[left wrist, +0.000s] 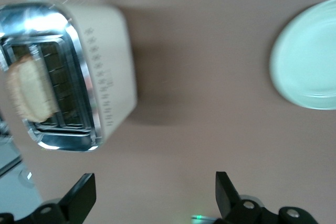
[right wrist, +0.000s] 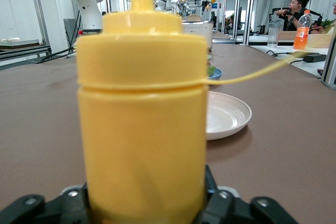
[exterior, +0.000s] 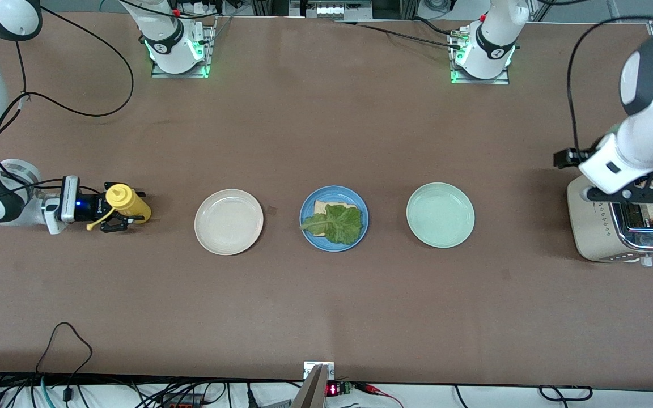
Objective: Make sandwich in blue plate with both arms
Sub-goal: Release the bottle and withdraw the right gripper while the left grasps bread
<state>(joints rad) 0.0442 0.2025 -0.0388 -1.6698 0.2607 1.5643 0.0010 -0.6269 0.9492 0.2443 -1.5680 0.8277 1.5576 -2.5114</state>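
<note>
Lettuce (exterior: 335,224) tops bread on blue plate (exterior: 306,226); right gripper (exterior: 115,214) jaws flank yellow bottle (exterior: 127,204), grip undeterminable; left gripper (left wrist: 155,195) open above toaster (exterior: 615,229)

Surface (exterior: 326,130) is a matt brown, cloth-like. The three plates look glazed and smooth, blue plate (exterior: 309,199) included. Toaster (exterior: 598,226) has matt cream sides and a shiny chrome top. Yellow squeeze bottle (right wrist: 142,124) is smooth, slightly glossy plastic.
</note>
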